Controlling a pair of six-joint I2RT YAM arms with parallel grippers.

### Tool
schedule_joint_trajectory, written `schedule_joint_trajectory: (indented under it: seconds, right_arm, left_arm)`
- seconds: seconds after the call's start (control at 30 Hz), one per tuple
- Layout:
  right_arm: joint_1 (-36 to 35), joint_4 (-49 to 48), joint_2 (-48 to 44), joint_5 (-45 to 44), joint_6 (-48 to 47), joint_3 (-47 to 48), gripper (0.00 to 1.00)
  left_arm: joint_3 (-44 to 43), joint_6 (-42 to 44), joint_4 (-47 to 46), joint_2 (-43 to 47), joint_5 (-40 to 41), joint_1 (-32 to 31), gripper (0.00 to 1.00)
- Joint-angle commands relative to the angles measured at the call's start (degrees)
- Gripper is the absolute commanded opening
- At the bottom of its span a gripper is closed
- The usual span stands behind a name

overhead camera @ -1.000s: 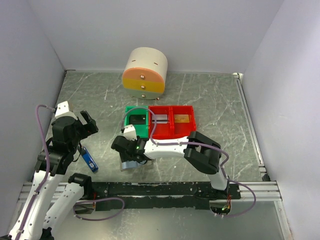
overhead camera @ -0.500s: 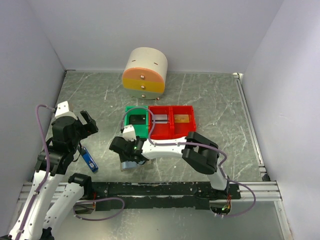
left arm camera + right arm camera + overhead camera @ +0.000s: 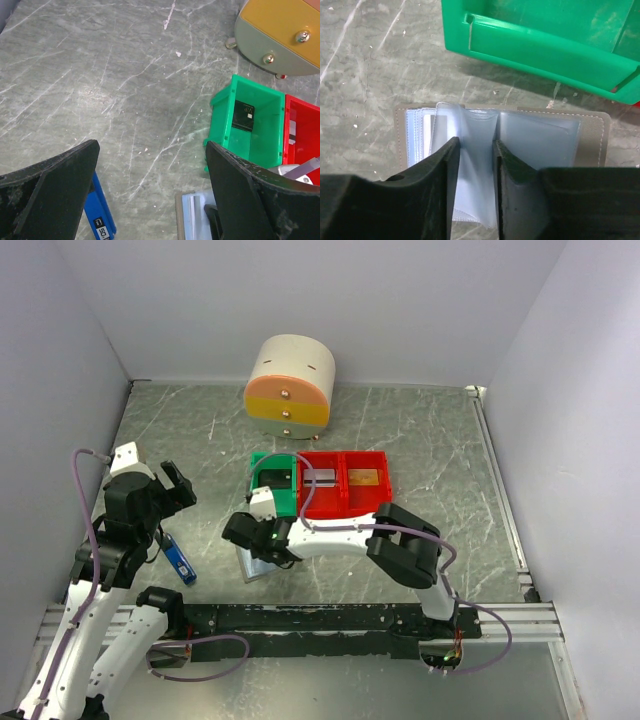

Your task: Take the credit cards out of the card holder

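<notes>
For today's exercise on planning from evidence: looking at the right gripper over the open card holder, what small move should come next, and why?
Probably close the right gripper fully, then lift gently. Its fingers straddle a clear plastic sleeve of the card holder, which lies open on the table; whether a card sits in that sleeve cannot be told. The left gripper hangs open, apart.

Top external view looks steeply down from behind both arm bases, covering the whole tabletop (image 3: 420,430). Left wrist view angles down from higher up, farther off. Right wrist view sits very close, facing down. All three share the green bin (image 3: 277,480) (image 3: 250,127) (image 3: 540,40).
</notes>
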State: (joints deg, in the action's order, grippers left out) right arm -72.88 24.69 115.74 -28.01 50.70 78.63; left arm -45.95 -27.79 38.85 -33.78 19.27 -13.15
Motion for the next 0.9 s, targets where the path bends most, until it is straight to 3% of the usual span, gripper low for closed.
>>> schedule_joint_trajectory:
  seconds: [0.0,0.33,0.43,0.63,0.87]
  right_arm:
    - [0.9,-0.8,0.3,4.6,0.0,-6.1,0.27]
    - [6.4,-25.0,-13.3,19.6,5.4,-26.8,0.12]
    - [7.6,-28.7,-16.2,20.6,7.5,-31.2,0.11]
    - [9.6,-36.4,-19.3,25.0,11.3,-39.1,0.11]
    - [10.1,-37.3,-20.4,24.3,12.9,-42.0,0.11]
  left_arm:
    - [0.1,0.9,-1.4,-0.1,-1.0,0.8,1.0]
    - [1.3,2.3,-4.2,-1.9,-8.6,0.8,1.0]
    - [2.7,0.0,-5.6,-3.6,-17.6,0.8,1.0]
    - [10.3,-7.4,-15.7,-6.3,-45.3,0.7,0.91]
    - [17.7,-9.5,-17.9,-9.2,-53.5,-1.9,0.87]
